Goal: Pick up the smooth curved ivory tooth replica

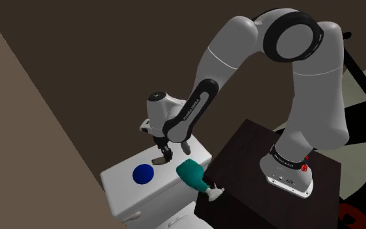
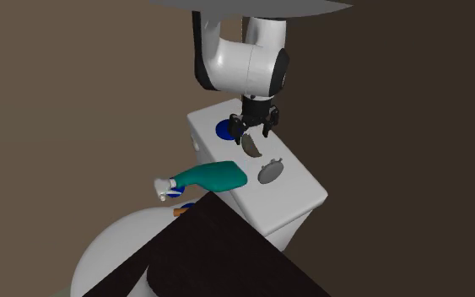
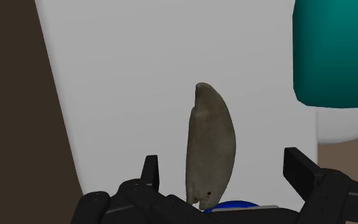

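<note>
Brown walls (image 1: 97, 45); white toilet tank (image 1: 119, 188); white bowl (image 2: 113, 253) below.

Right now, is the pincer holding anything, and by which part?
Nothing is held. The pincer is open, and the tooth lies between its fingers, touching neither.

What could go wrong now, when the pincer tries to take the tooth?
The open pincer straddles the curved tooth without touching it; closing off-centre could make it pivot or squirt out. The teal bottle overhangs the edge of the white lid nearby; a bump might knock it off.
</note>
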Available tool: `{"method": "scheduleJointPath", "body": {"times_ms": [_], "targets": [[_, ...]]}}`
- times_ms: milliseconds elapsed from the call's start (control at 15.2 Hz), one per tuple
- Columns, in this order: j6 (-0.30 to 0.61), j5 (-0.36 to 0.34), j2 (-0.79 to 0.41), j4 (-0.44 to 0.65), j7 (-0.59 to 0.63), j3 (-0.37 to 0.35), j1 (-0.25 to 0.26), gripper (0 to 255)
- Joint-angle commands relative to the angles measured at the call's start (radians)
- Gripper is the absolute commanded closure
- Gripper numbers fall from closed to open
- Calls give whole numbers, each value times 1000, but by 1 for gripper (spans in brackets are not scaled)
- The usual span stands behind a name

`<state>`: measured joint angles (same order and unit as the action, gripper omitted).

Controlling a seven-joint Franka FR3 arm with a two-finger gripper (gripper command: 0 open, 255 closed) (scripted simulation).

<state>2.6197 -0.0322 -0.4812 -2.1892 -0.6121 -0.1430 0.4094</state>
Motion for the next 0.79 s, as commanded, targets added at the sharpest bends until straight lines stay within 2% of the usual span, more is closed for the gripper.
{"method": "scheduleJointPath", "body": {"times_ms": [0, 462, 528, 726], "targets": [[21, -5, -28, 9, 0, 2, 5, 0], [65, -14, -88, 25, 4, 11, 12, 0], [65, -14, -87, 24, 4, 11, 12, 255], [65, -14, -88, 24, 4, 11, 12, 255]]}}
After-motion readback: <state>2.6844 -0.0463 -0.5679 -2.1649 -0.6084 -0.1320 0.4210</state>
